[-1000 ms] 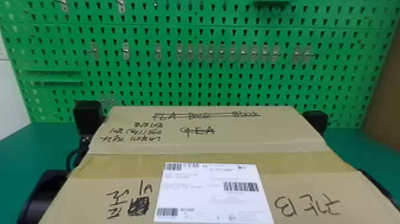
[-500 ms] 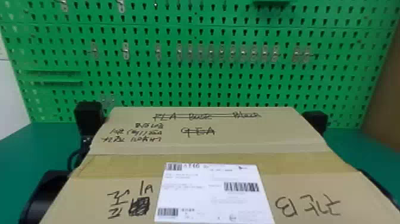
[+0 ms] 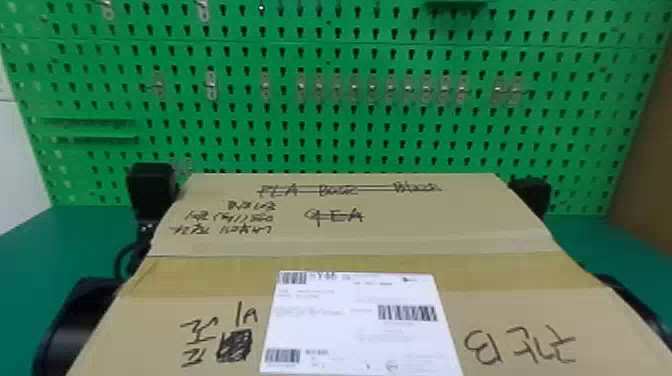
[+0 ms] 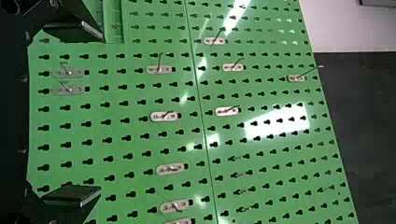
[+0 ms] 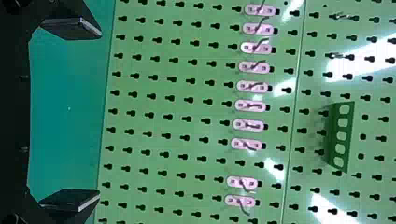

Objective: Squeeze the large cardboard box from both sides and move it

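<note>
In the head view the large cardboard box (image 3: 370, 245) lies between the two arms, its taped top with a white label facing up. My left gripper (image 3: 151, 192) is by the box's far left edge, my right gripper (image 3: 532, 195) by its far right edge; the box partly hides both arms. The left wrist view has the left gripper (image 4: 72, 113) with its fingers wide apart and nothing between them. Likewise spread and holding nothing, the right gripper (image 5: 70, 116) shows in the right wrist view.
A green pegboard (image 3: 330, 140) with metal hooks stands behind the box. The green table (image 3: 35, 245) extends on both sides of it. At the far right is a brown panel (image 3: 655, 200), and a small green holder (image 5: 342, 136) is mounted on the pegboard.
</note>
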`<control>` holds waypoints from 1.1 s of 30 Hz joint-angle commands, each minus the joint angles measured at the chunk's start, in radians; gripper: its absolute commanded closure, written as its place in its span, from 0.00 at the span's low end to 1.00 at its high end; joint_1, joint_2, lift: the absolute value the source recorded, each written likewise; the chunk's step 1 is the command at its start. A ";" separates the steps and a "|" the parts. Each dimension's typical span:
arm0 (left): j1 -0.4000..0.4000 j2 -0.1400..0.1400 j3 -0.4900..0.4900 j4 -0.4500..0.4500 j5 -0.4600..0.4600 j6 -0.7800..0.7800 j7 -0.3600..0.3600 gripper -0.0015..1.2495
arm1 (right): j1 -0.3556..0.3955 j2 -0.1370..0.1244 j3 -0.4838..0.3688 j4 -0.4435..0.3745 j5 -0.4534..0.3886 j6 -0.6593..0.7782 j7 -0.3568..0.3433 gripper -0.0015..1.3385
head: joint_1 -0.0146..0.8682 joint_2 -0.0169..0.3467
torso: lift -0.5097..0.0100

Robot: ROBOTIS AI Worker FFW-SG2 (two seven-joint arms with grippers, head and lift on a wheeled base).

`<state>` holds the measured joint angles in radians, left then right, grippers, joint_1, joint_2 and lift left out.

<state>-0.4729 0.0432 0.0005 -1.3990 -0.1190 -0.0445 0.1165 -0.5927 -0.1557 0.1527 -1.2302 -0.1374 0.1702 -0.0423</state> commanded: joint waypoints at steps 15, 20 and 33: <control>-0.052 0.018 -0.025 -0.001 -0.013 0.005 0.000 0.10 | -0.047 -0.002 0.019 0.000 0.004 -0.001 0.027 0.08 | 0.47 0.19 | 0.58; -0.058 0.020 -0.028 -0.001 -0.014 0.005 0.000 0.10 | -0.053 -0.002 0.022 0.000 0.004 -0.003 0.027 0.08 | 0.47 0.19 | 0.58; -0.072 0.026 -0.036 -0.005 -0.016 0.005 0.000 0.10 | -0.061 -0.002 0.025 0.000 0.004 -0.008 0.027 0.08 | 0.47 0.19 | 0.58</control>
<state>-0.5403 0.0666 -0.0302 -1.4020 -0.1341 -0.0398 0.1165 -0.6512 -0.1581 0.1760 -1.2302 -0.1334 0.1650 -0.0424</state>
